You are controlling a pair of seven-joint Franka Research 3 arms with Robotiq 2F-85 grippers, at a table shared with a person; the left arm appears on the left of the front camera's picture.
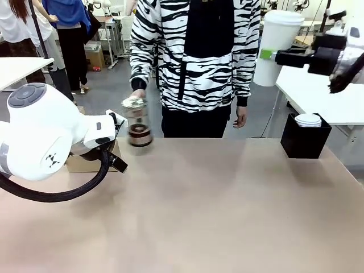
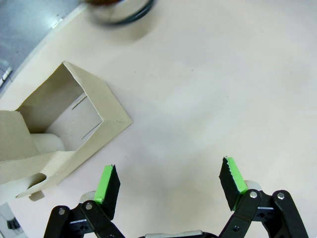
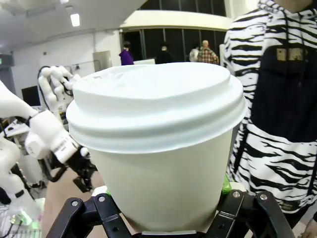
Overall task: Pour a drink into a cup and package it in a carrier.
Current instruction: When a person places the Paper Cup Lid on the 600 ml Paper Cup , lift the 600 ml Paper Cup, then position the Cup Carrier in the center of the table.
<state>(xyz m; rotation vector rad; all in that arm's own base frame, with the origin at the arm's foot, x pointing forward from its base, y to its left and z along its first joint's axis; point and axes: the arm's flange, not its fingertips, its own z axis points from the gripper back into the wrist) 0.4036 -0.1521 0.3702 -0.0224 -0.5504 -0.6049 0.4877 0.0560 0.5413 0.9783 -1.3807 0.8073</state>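
Tan table (image 1: 216, 216) fills the near part of the front view. A person (image 1: 199, 57) in a black and white striped top stands at the far side, at 12 o'clock. Their hand (image 1: 136, 95) holds a clear jar (image 1: 138, 128) by its top, at 10 o'clock, close to the far edge. The jar is blurry, so I cannot tell if it touches the table. The dark brown drink (image 1: 140, 135) sits low in the jar. The right pincer (image 3: 163, 191) is up high at 2 o'clock, and it pinches the white cup (image 1: 276, 51) from both sides. The cup stands upright and has a white lid (image 3: 153, 104) on it. The left pincer (image 2: 168, 174) is spread wide with nothing in it, pointing down at bare table. The brown carrier (image 2: 59, 129) lies on the table near it, at 9 o'clock in the left wrist view, not touching. A black box (image 1: 304, 142) with flat white lids (image 1: 308, 119) on top sits at 3 o'clock
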